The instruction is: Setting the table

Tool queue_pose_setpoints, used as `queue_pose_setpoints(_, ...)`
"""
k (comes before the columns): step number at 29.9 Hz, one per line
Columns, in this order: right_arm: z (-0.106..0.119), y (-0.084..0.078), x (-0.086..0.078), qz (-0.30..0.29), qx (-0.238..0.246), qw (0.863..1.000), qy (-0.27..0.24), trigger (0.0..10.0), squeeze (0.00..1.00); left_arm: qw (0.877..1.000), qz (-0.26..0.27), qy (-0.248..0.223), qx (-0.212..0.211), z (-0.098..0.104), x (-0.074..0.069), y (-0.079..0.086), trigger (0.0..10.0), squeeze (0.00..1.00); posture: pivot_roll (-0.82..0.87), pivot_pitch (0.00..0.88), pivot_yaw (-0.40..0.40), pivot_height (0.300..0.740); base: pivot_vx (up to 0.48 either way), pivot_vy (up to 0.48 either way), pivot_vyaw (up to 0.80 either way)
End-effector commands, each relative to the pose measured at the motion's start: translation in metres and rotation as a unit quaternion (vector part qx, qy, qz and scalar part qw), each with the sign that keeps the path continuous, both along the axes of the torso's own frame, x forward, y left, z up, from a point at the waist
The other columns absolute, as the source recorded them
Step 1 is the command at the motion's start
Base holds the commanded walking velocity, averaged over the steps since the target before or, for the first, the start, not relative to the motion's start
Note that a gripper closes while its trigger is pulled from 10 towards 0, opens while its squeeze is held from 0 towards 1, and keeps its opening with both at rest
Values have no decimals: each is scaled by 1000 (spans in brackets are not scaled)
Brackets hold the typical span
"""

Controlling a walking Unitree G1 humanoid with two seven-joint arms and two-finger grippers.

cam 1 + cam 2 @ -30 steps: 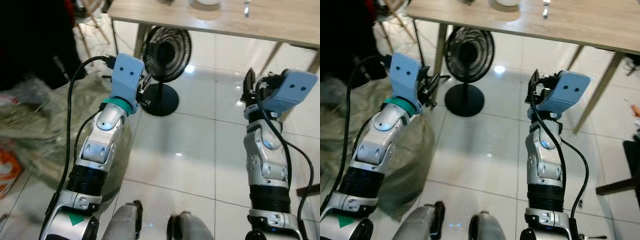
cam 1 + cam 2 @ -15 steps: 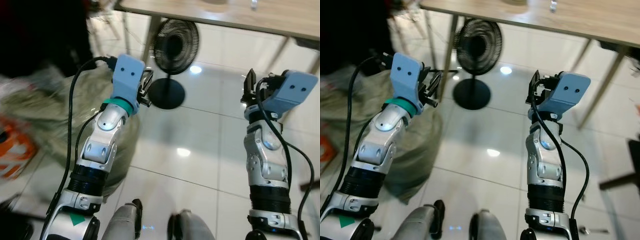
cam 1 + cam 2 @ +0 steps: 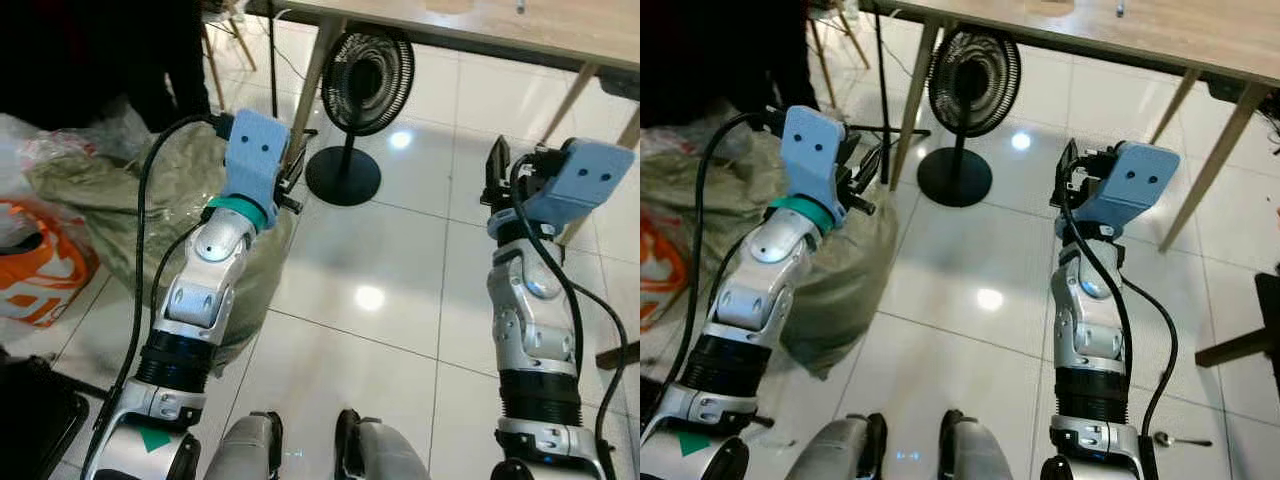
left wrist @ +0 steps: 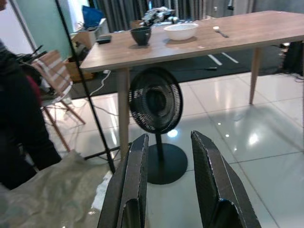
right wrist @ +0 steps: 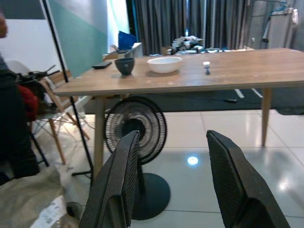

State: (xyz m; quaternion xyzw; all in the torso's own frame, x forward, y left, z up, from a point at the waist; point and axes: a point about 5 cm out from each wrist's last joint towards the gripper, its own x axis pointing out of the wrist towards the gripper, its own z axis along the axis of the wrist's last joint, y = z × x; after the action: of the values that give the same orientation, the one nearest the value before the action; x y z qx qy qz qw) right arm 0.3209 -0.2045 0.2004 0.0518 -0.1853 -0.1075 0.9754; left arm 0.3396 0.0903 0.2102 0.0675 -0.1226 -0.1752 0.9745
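Wooden long table holds one dark round cup, one white bowl and one small spoon. One black fan stands below. Left gripper and right gripper both hang open, holding nothing.

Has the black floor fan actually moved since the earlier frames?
No. The floor fan still stands by the same table leg of the wooden table; the whole picture shifted together, so the camera moved.

Both silver arms are raised forward, left gripper and right gripper each with fingers spread, empty
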Motion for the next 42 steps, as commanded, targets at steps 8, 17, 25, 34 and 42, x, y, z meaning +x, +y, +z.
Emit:
queue_pose_setpoints(8, -2, -2, -1, -4, 2, 1000, 6, 10000, 0, 1000, -2, 6, 4, -5, -1, -1, 10000, 0, 100, 85, 50, 740, 0, 0, 0)
queue_pose_setpoints(17, -3, -2, -1, -4, 9, 1000, 9, 10000, 0, 1000, -3, 11, -2, -5, -1, -2, 10000, 0, 98, 86, 50, 740, 0, 0, -711)
queue_pose_setpoints(25, -3, -3, 0, -6, 10, 1000, 10, 10000, 0, 1000, -5, 13, -11, -4, -1, -3, 10000, 0, 100, 85, 51, 740, 0, 0, -800)
queue_pose_setpoints(34, -3, -3, 0, -5, 11, 1000, 10, 10000, 0, 1000, -3, 15, -13, -4, -1, -3, 10000, 0, 102, 82, 50, 740, 0, 0, -800)
queue_pose_setpoints(42, -3, -3, 1, -3, 9, 1000, 10, 10000, 0, 1000, -2, 16, -8, -5, -1, -4, 10000, 0, 104, 81, 46, 740, 0, 0, -800)
